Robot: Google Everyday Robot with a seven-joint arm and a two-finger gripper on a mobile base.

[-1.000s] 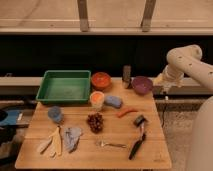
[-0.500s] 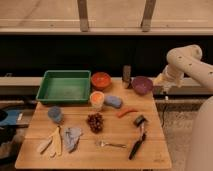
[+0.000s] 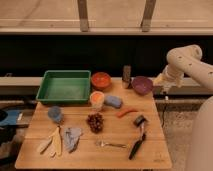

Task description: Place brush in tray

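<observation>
One wooden table, contents listed by position from the green tray, which sits at the far left corner. Below the tray's left end: a small blue cup. Further toward the near edge: pale utensils and a grey-blue cloth. Just beside the tray's right wall: an orange bowl, and an orange cup by the near right corner. Right of the tray: a blue sponge. Nearer the camera than the tray: a bunch of dark grapes and a silver fork. Further right, level with the tray: a dark upright can and a purple bowl. Below these: a red pepper. Black brush: lying flat on the table, well apart from the tray, to its right and nearer the camera, head pointing away. Gripper: on the white arm, farthest right of the tray, past the table edge beside the purple bowl, jaws apart, holding nothing.
</observation>
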